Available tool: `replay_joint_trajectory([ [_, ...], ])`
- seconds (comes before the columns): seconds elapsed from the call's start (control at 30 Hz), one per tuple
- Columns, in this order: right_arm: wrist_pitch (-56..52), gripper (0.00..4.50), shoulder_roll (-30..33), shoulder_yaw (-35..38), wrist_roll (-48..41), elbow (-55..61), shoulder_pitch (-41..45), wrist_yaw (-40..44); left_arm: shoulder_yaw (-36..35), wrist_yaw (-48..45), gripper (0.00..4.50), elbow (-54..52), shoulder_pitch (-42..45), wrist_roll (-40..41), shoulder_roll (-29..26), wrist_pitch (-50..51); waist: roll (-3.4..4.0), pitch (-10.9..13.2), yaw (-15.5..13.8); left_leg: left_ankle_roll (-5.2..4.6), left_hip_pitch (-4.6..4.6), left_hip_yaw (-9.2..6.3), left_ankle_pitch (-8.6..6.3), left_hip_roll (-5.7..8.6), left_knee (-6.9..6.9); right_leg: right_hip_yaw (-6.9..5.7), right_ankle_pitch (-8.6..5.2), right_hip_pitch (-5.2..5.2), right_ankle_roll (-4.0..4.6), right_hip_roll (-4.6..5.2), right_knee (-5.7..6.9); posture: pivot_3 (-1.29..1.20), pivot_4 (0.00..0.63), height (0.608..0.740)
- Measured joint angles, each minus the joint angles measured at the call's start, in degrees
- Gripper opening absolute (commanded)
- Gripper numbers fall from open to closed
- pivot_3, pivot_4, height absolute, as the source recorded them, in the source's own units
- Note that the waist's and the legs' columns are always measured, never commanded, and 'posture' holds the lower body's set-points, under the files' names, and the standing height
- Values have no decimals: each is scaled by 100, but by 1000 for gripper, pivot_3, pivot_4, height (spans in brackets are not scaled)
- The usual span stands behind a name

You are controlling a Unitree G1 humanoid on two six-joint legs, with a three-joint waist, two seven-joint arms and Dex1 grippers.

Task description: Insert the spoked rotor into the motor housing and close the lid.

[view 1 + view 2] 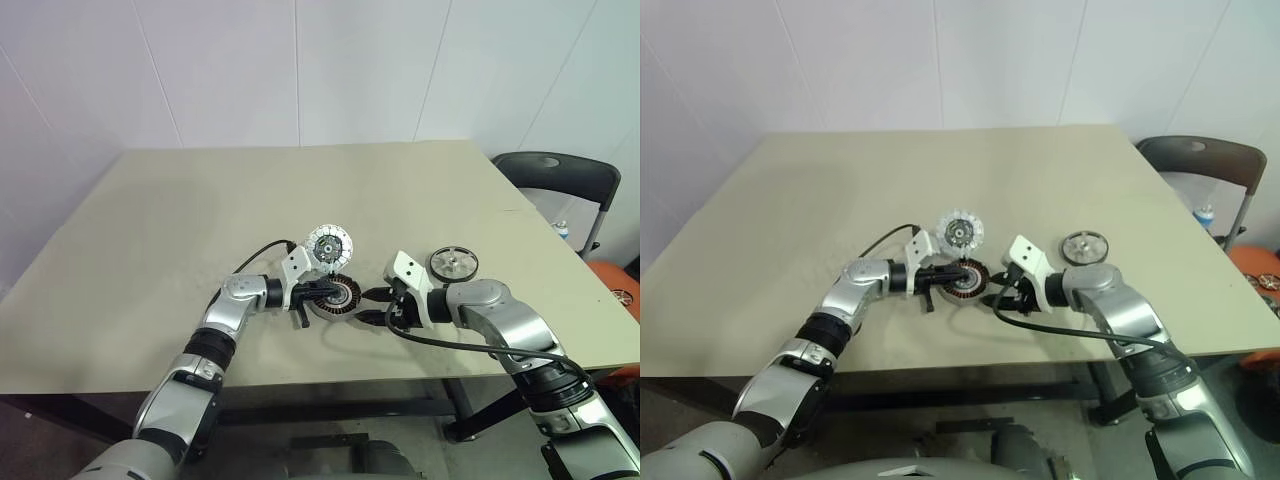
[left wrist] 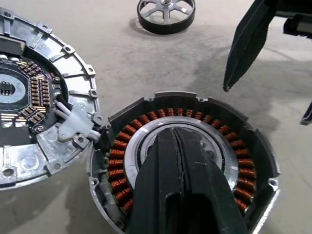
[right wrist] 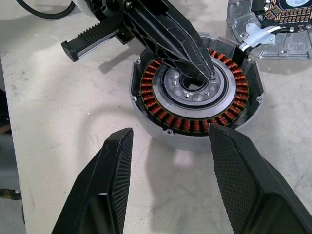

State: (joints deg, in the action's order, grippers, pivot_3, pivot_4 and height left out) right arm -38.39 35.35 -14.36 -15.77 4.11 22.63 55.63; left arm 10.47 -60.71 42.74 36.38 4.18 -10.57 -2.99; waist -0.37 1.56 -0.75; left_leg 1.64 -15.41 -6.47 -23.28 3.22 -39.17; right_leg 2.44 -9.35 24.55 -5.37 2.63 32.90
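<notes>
The motor housing [image 2: 234, 141], a grey cup with coppery windings, sits on the table near its front edge. My left gripper [image 2: 179, 134] is shut, its tips resting at the housing's silver centre hub [image 3: 192, 95]. The lid [image 1: 330, 244] stands open behind the housing, hinged to its rim. To the right lies the spoked rotor [image 1: 453, 264], flat on the table, untouched. My right gripper [image 3: 170, 131] is open and empty, just right of the housing and pointing at it.
A black cable [image 1: 255, 255] loops from the left wrist across the beige table [image 1: 150, 250]. A dark chair [image 1: 555, 175] stands off the table's right side, with an orange object [image 1: 620, 290] below it.
</notes>
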Motion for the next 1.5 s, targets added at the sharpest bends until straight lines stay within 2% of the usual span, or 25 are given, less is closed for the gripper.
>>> replay_joint_trajectory([
  [0.2, 0, 2564, -1, 0, 0, 0, 1, -10, 85, -80, 39, -67, -2, -35, -33, 149, 0, -1, 1, 0, 2, 2, 0, 0, 0, 0, 0, -2, 0, 0, 2, 0, 0, 740],
  [0.4, 0, 2564, -5, 0, 0, 0, 12, -22, 376, -477, 39, -563, -150, -50, -187, 538, 1, -2, 9, -1, 2, 3, -1, -1, 0, 1, -1, -23, -1, -1, 4, 0, 0, 740],
  [0.67, 1, 2564, -17, -2, 7, 1, 14, -28, 243, 894, 39, 140, 85, -374, -90, -314, 0, -3, -5, 8, 17, -3, 5, 0, -4, 3, -16, -49, -22, 0, 10, 0, 0, 740],
  [0.73, 1, 2564, -18, -2, 36, 0, 14, -28, 224, 1002, 39, 305, 177, -398, -23, -408, 0, -3, 6, 8, 11, -2, 5, 0, -2, 3, -4, -39, -7, -2, 10, 0, 0, 740],
  [1.03, 3, 2564, -43, -2, 106, 1, 14, -20, 173, 819, 39, 420, 201, -400, -22, -532, 1, -3, 1, 7, 7, -1, 4, -1, 1, 3, -2, -16, -4, -1, 8, 0, 0, 740],
  [1.23, 8, 2564, -48, -2, 116, -16, 14, -14, 65, 356, 39, 140, -27, -110, 7, -385, 1, -3, -17, 4, 6, -1, 2, 1, 0, 0, -4, -13, -5, 2, 2, 0, 0, 740],
  [1.5, 8, 2564, -49, -3, 146, -44, 13, -11, 119, 206, 39, -53, -85, -101, 64, -213, 1, -3, -8, -1, 6, -3, 0, 3, 1, 0, -4, -11, -5, 3, -6, 0, 0, 740],
])
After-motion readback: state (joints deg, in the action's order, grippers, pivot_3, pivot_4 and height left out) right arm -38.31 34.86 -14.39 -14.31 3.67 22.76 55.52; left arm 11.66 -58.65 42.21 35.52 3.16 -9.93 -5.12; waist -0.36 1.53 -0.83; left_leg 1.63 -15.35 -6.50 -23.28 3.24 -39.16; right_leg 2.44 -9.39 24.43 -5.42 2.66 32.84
